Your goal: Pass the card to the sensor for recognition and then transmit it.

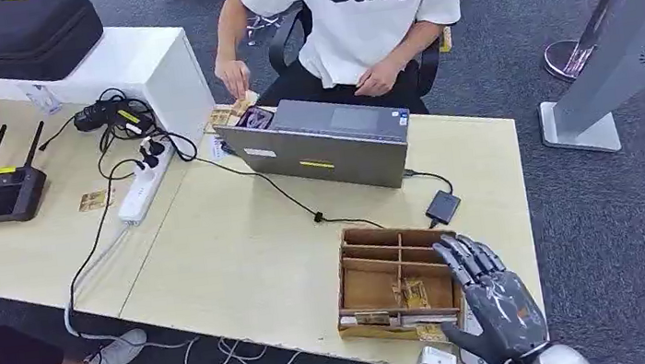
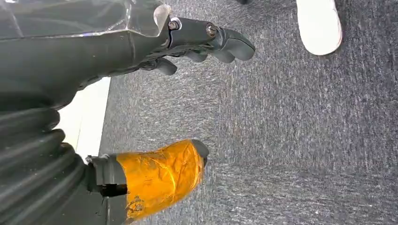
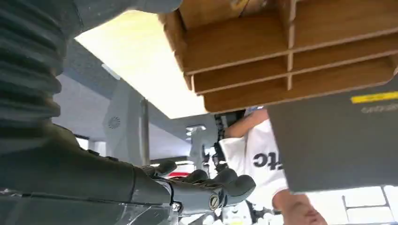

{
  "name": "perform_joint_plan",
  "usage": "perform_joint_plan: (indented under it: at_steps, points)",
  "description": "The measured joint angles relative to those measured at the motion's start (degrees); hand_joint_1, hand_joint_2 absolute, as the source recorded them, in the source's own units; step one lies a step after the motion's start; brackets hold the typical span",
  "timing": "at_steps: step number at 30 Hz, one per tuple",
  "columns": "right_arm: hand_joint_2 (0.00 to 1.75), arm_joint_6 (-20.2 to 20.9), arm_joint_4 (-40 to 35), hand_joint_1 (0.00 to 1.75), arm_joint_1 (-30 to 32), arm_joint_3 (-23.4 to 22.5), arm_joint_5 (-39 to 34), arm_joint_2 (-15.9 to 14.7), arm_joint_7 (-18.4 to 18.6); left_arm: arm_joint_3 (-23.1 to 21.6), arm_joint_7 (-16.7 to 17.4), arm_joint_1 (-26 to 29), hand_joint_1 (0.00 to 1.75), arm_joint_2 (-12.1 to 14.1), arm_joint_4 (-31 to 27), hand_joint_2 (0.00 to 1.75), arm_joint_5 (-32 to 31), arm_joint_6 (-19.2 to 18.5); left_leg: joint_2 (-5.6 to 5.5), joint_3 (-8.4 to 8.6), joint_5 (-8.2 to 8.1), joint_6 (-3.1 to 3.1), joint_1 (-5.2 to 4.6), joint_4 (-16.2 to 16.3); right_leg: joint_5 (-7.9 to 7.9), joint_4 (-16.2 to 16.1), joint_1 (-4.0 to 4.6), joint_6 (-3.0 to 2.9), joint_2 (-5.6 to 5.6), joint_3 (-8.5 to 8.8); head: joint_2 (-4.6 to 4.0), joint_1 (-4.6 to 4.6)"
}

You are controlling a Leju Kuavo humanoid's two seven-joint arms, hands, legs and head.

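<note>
My right hand (image 1: 494, 305) is over the near right corner of the table (image 1: 246, 266), fingers spread and holding nothing, their tips above the right edge of the wooden tray (image 1: 393, 283). From the right wrist camera I see those dark fingers (image 3: 220, 187) lying loosely apart, with the tray's slatted dividers (image 3: 286, 56) close by. In the tray's near compartments lie a few small cards (image 1: 411, 294), and one more card (image 1: 430, 333) sits at the tray's front edge just beside my hand. A small white box (image 1: 436, 360) below the thumb is part of my right wrist's camera mount. Just beyond the tray is a small dark sensor (image 1: 443, 207), cabled to the grey laptop (image 1: 323, 143) behind it.

My left hand (image 2: 187, 93) hangs over grey carpet (image 2: 305, 140), fingers slack and apart, nothing in it, the thumb (image 2: 159, 176) wrapped in orange tape.

Across the table I see a person in a white shirt (image 1: 354, 11) sitting at the laptop, one hand on some cards (image 1: 232, 114) beside it. Further left lie a white power strip (image 1: 144, 181) and a black controller with antennas (image 1: 0, 192)
</note>
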Motion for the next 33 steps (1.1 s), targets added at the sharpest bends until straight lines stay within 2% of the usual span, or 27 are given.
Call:
perform_joint_plan:
  at_steps: [8,23,33]
  points:
    - [1.75,-2.49,-2.84,0.00,1.07,-2.18,5.51,-0.28,2.95,0.40,0.07,0.02,0.00,-0.42,0.00,1.75,0.00,0.02,0.00,0.00,0.00,0.00,0.01,0.00,0.00,0.00,0.00,0.00,0.00,0.00,0.00,0.00]
    - [1.75,-2.75,-4.22,0.00,1.69,-3.45,6.40,-0.28,3.41,1.07,0.07,0.01,0.00,-0.76,0.00,1.75,0.00,0.02,0.01,0.01,0.00,0.00,0.01,0.00,0.00,0.00,0.00,0.00,0.01,0.00,0.00,0.00]
    - [1.75,-5.26,-6.42,0.00,2.54,-6.05,8.98,0.09,4.15,1.29,0.07,0.00,0.00,-1.01,0.00,1.75,-0.09,0.02,0.00,0.01,0.00,0.00,0.00,0.00,0.00,0.00,0.00,0.00,0.00,0.00,0.00,0.00]
